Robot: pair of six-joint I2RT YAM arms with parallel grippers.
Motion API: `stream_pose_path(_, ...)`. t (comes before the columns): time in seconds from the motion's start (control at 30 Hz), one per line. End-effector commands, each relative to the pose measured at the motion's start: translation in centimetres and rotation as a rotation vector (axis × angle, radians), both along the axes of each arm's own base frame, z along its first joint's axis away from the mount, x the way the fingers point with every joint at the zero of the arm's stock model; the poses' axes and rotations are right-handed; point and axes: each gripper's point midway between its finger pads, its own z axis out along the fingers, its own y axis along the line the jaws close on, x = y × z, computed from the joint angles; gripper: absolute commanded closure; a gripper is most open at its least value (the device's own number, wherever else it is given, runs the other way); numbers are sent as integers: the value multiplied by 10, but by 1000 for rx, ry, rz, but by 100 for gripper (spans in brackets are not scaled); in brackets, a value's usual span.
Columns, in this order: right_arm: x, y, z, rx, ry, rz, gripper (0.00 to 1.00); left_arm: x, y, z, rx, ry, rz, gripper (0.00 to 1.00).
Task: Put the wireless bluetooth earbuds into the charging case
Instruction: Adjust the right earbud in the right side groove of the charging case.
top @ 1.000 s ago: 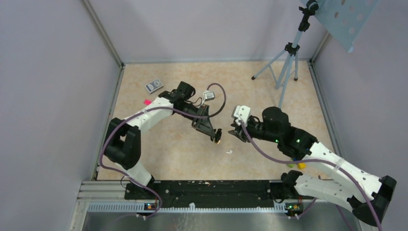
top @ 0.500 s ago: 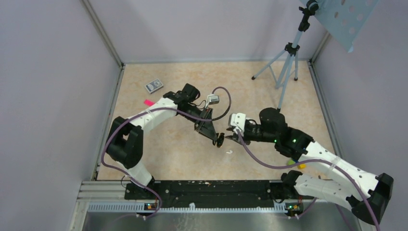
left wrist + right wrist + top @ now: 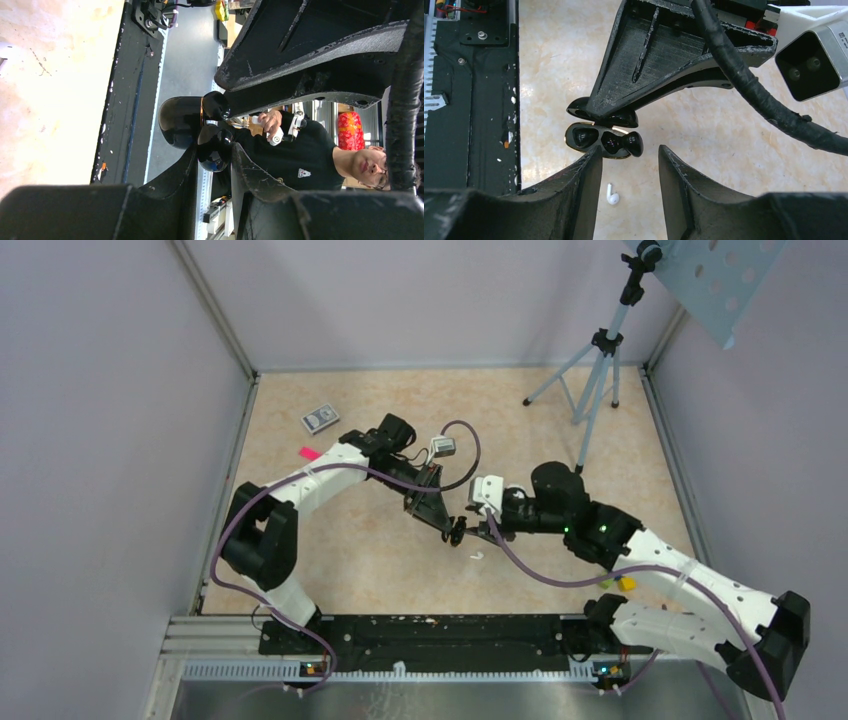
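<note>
Right wrist view: our right gripper (image 3: 630, 150) has its jaws apart now, with nothing pinched between them. A second ago this arm was a little away from the left one. It has since slid over until the two tips almost meet.

Our left gripper (image 3: 451, 528) is closed tight on the open charging case (image 3: 586, 136). A black earbud (image 3: 633, 143) sits at the case's edge, poking out. We think the right gripper is about to take hold of it.

A white earbud (image 3: 612, 194) lies on the table (image 3: 520, 410) just below. The table is pale and speckled, with plain walls around it. A tripod (image 3: 597, 370) stands far back, and a small grey box (image 3: 319, 418) lies far left.
</note>
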Motion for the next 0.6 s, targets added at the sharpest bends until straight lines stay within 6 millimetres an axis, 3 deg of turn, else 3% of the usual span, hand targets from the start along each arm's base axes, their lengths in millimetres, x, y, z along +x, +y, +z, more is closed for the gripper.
stream_pose_path(0.0,5,11,28,75,-62,30,55,1,-1,15,-52,-32,-13,100)
stream_pose_path(0.57,2,16,19,62,-23,57,63,3,-1,14,-38,-40,-5,100)
